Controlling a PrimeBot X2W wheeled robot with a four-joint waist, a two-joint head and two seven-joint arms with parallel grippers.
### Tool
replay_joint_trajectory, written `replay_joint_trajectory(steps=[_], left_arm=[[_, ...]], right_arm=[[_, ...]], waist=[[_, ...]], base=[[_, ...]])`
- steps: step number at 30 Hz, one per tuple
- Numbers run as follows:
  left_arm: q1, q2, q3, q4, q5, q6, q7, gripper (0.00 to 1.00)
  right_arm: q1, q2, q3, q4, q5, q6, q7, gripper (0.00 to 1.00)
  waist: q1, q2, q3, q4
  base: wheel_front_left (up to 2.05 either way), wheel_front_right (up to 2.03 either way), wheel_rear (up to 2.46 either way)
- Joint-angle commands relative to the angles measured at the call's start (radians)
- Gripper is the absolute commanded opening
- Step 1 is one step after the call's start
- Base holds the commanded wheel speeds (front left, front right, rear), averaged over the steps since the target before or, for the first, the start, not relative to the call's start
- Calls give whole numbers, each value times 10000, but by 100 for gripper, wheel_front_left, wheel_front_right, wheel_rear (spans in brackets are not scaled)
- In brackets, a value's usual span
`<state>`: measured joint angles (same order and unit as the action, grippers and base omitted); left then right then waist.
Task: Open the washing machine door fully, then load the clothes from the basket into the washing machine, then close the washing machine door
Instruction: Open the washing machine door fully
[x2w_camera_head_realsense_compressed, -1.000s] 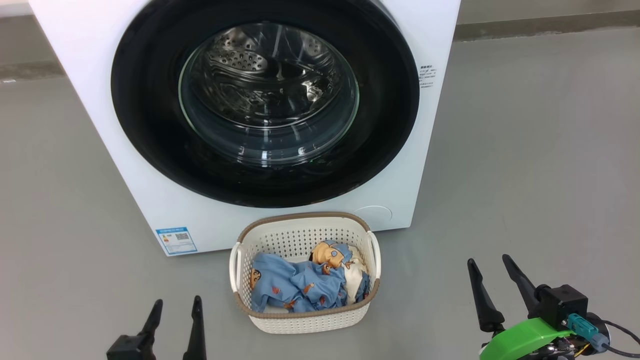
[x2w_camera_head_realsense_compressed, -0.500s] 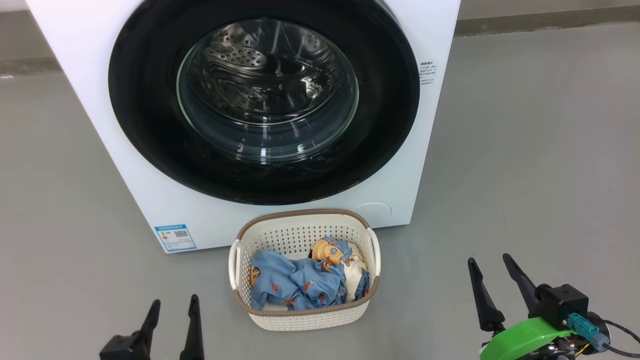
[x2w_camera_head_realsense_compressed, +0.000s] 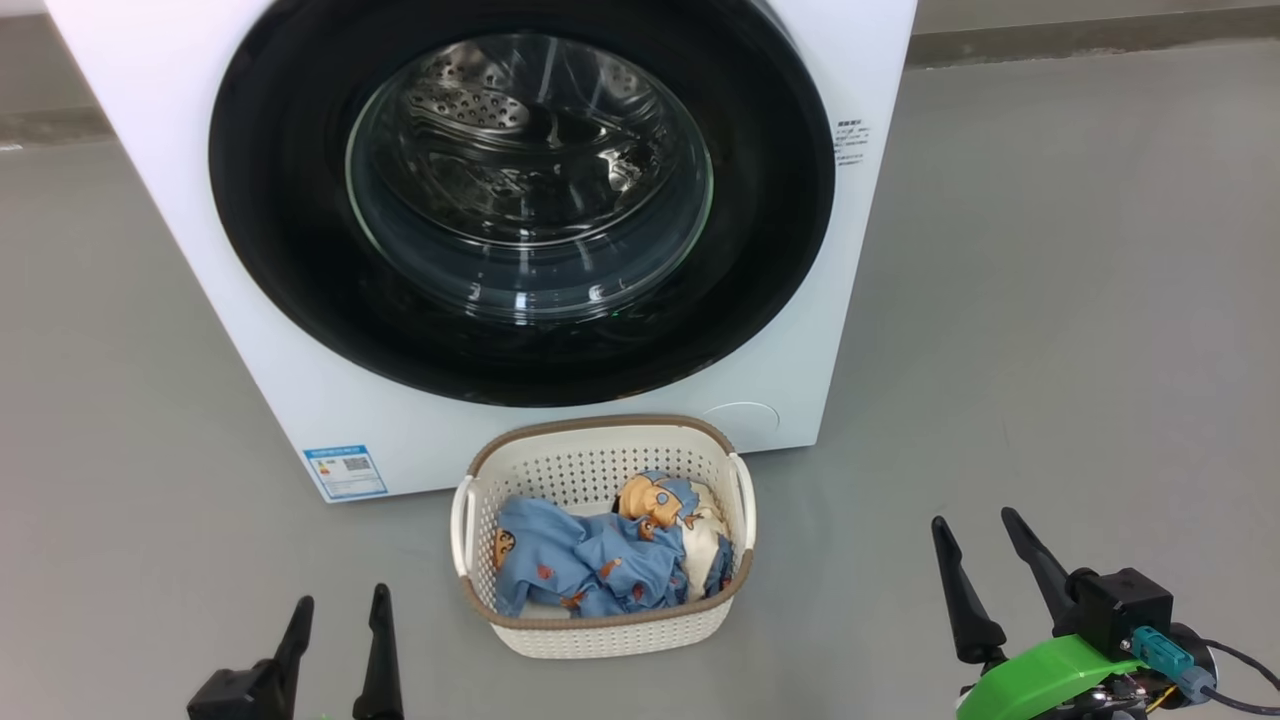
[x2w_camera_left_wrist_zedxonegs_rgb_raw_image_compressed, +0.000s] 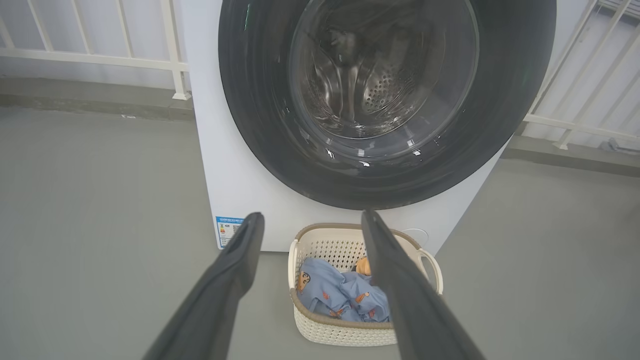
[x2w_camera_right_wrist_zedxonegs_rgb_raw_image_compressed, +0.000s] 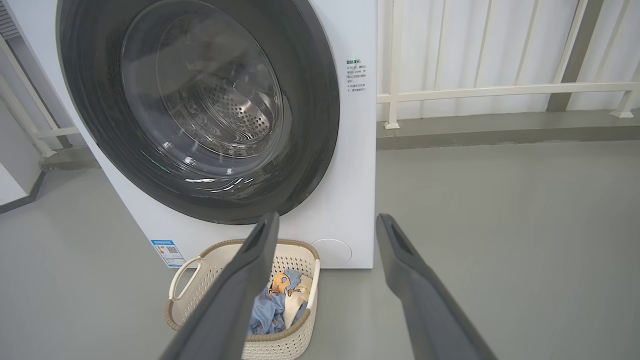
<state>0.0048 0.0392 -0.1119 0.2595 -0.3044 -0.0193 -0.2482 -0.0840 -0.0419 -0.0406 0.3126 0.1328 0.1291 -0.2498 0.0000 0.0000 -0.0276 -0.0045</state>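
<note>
Grey floor (x2w_camera_head_realsense_compressed: 1050, 300) | one washing machine (x2w_camera_head_realsense_compressed: 290, 390) | one basket (x2w_camera_head_realsense_compressed: 600, 421) | left hand (x2w_camera_head_realsense_compressed: 342, 595), right hand (x2w_camera_head_realsense_compressed: 972, 516): both wide

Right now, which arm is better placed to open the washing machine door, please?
Probably right: the right gripper, open, sits further forward than the left gripper, nearer the shut washing machine door.

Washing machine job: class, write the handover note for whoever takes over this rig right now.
Left gripper: open, empty, low to the left of the basket.
Right gripper: open, empty, to its right.
Washing machine door: shut.
Clothes: in the basket, on the floor before the washing machine.
Done: nothing.
Left: open door fully, load clothes, close door.
</note>
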Motion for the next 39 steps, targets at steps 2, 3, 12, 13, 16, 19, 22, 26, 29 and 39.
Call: replay_joint_trajectory(steps=[2, 3, 12, 13, 16, 19, 22, 26, 29, 39], left_arm=[[-313, 110, 323, -301, 36, 24, -136, 100], [-314, 110, 319, -310, 27, 25, -136, 100], [-343, 110, 331, -352, -46, -39, -136, 100], [-344, 110, 338, -360, -48, -41, -136, 100], [-342, 110, 370, -387, -53, -45, -136, 100], [-350, 110, 453, -536, -179, -40, -136, 100], [-331, 110, 489, -632, -224, -42, -136, 100], [-308, 110, 480, -692, -146, -21, -136, 100], [-290, 110, 469, -715, -105, 0, -136, 100], [-255, 110, 459, -751, -47, 23, -136, 100]], right_arm=[[-459, -83, 307, -238, -41, 16, -120, 100], [-455, -83, 320, -235, -39, 16, -120, 100], [-473, -83, 273, -182, -74, 16, -120, 100], [-474, -83, 267, -180, -78, 16, -120, 100], [-474, -83, 276, -172, -66, 16, -120, 100], [-467, -83, 307, -157, -40, 16, -120, 100], [-463, -83, 329, -132, -13, 16, -120, 100], [-469, -83, 343, -107, 8, 16, -120, 100], [-472, -83, 344, -95, 15, 16, -120, 100], [-466, -83, 334, -94, 31, 16, -120, 100]], waist=[[0, 0, 11, 0], [0, 0, 15, -1], [0, 0, 31, 2], [0, 0, 27, 3], [0, 0, 15, 7], [0, 0, 11, 18], [0, 0, -2, 24], [0, 0, -19, 25], [0, 0, -32, 24], [0, 0, -43, 41]], base=[[65, 65, -131], [77, 77, -155], [111, 111, -222], [123, 123, -246], [123, 123, -246], [129, 114, -242], [104, 99, -204], [74, 74, -148], [47, 47, -94], [8, 8, -15]])
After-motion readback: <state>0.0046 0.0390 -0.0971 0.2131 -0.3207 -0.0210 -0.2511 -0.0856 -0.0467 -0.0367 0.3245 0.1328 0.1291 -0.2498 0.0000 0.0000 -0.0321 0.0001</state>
